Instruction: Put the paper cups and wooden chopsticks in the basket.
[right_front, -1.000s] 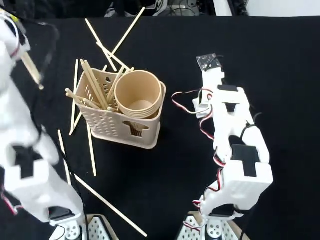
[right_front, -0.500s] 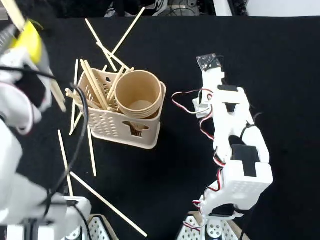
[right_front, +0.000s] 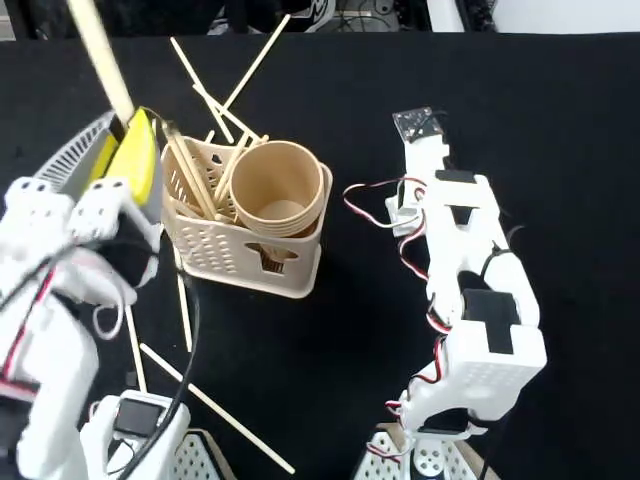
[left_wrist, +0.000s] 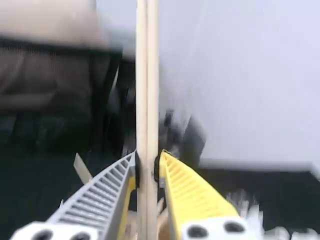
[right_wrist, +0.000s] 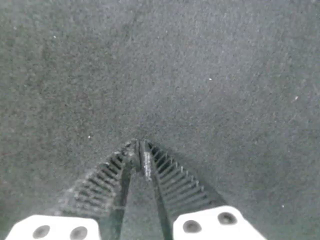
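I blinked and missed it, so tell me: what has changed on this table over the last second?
The left tool, shut on a pair of chopsticks, swung from the table's left edge in toward the basket and is now by its left side. The right tool, the paper cups and the loose chopsticks on the table stayed put.

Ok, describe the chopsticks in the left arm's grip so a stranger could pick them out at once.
Find the pale basket with the paper cups on the black table. Just beside it is the left end effector, one finger yellow. The chopsticks clamped there are raised off the table, while the others lie flat or lean in the basket.
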